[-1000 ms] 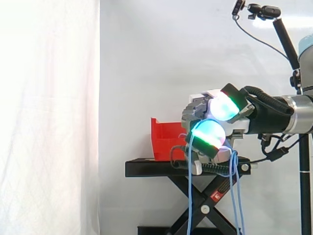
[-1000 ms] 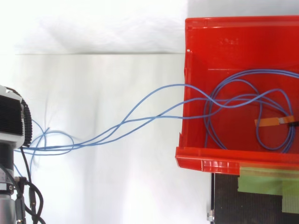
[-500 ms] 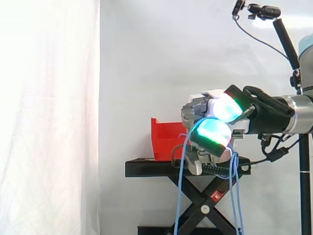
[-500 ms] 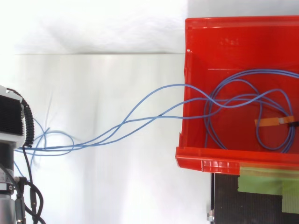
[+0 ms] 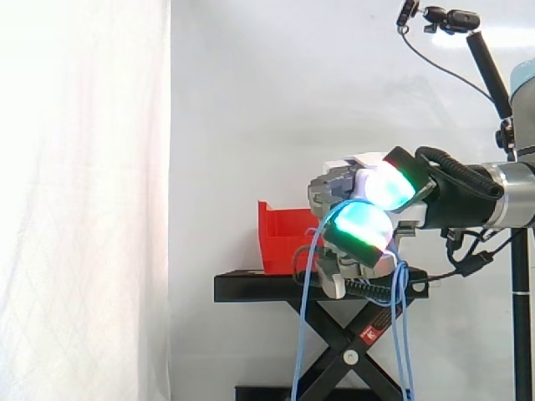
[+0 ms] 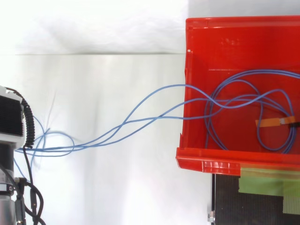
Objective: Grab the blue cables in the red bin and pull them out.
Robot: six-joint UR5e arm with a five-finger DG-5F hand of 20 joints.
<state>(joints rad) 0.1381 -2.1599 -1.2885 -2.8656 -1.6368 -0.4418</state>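
Visibly, robot hand (image 5: 361, 225) clutches blue cables (image 6: 84, 147) trailing from red bin (image 6: 220, 165).

A bright white curtain (image 5: 84, 200) hangs along the left of the side view, beside a plain pale wall (image 5: 267, 100), with a black scissor-legged stand (image 5: 251, 286) before it and a small camera (image 5: 456, 18) on a pole (image 5: 489, 63) above.

— What carried everything?
— A black scissor-legged metal stand (image 5: 251, 288). A red open plastic bin (image 5: 280, 242) sat on its flat top, with green tape strips (image 6: 265, 182) stuck just beside it.
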